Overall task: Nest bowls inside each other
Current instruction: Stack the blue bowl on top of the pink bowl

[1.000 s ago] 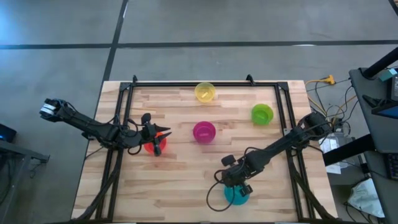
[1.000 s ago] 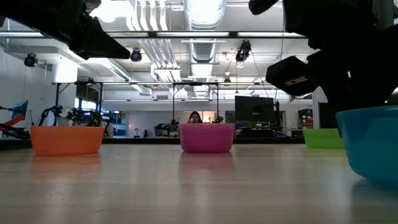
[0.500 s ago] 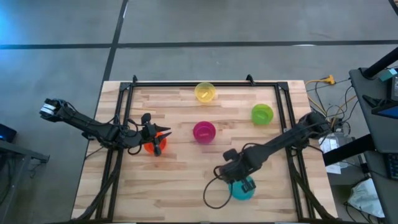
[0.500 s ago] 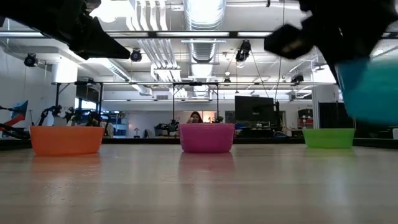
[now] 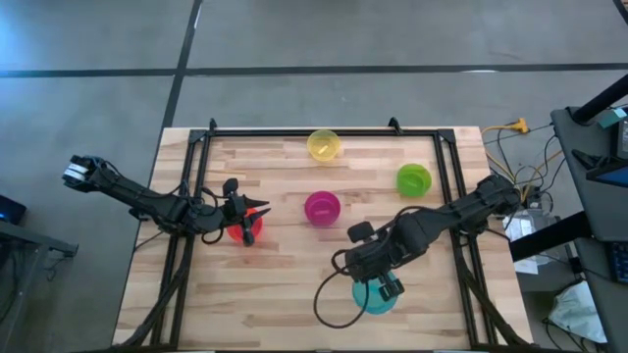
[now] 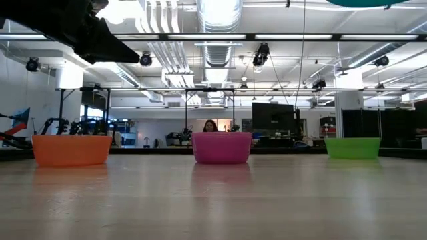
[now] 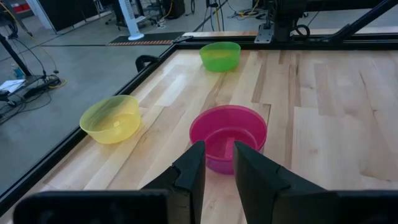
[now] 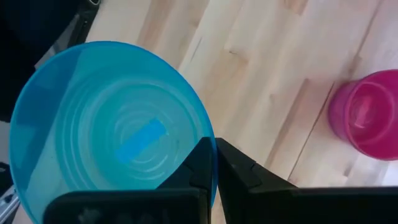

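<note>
My right gripper (image 5: 386, 287) is shut on the teal-blue bowl (image 5: 373, 302), held high near the table's near edge; only its underside (image 6: 363, 2) shows at the low view's top. My left gripper (image 5: 257, 210) hovers open just above the orange bowl (image 5: 235, 232), which stands on its base (image 6: 71, 150); nothing lies between its fingers (image 7: 198, 167). The pink bowl (image 5: 322, 207) stands at mid-table, the yellow bowl (image 5: 324, 145) by the far edge, the green bowl (image 5: 414, 179) far right. My right gripper pinches the teal-blue bowl's rim (image 8: 210, 144), one finger (image 8: 200, 163) inside the bowl and the other (image 8: 236, 169) outside its wall. The fingers come from above, pointing down. The bowl is lifted clear of the table, open side up.
A black metal frame (image 5: 446, 186) runs along the table's left, far and right sides. A black cable (image 5: 329, 299) loops below the right arm near the near edge. Bare wood (image 5: 285, 284) lies between the orange bowl and the held bowl.
My right gripper has risen, carrying the teal-blue bowl from the tabletop straight up until it has nearly left the low view's top. The arm's wrist has drifted a little toward the far edge. My left arm and the other bowls have stayed still.
</note>
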Robot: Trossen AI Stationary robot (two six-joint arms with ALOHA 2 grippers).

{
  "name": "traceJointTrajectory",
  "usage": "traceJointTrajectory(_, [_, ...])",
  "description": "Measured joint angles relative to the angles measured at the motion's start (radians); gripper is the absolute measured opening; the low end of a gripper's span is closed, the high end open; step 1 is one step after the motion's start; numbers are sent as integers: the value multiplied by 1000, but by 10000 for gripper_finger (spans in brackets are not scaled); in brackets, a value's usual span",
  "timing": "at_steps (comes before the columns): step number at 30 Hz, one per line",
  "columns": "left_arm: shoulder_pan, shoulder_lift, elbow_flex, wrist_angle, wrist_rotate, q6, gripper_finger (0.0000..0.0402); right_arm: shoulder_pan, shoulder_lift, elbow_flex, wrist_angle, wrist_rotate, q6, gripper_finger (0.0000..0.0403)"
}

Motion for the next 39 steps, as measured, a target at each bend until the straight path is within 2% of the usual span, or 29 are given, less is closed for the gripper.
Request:
traceJointTrajectory(5, [0, 0, 0, 0, 0, 0, 67, -25, 0, -8, -2, 14, -24, 9])
traceJointTrajectory(12, [0, 8, 0, 0, 0, -1, 67, -145, 0, -15, 13, 12, -100, 9])
traceJointTrajectory(17, [0, 29, 0, 0, 0, -1, 67, -276, 0, -16, 56, -44, -210, 9])
traceJointTrajectory(25, [1, 65, 0, 1, 0, 22, 67, -529, 0, -17, 228, -86, -343, 9])
traceJointTrajectory(31, [1, 86, -1, -1, 0, 28, 67, -683, 0, -17, 254, -101, -318, 9])
traceJointTrajectory(35, [1, 91, -1, 0, 0, 47, 67, -747, 15, -19, 260, -98, -187, 9])
traceJointTrajectory(39, [1, 90, -1, 4, -4, 51, 67, -764, 47, -19, 258, -102, -67, 9])
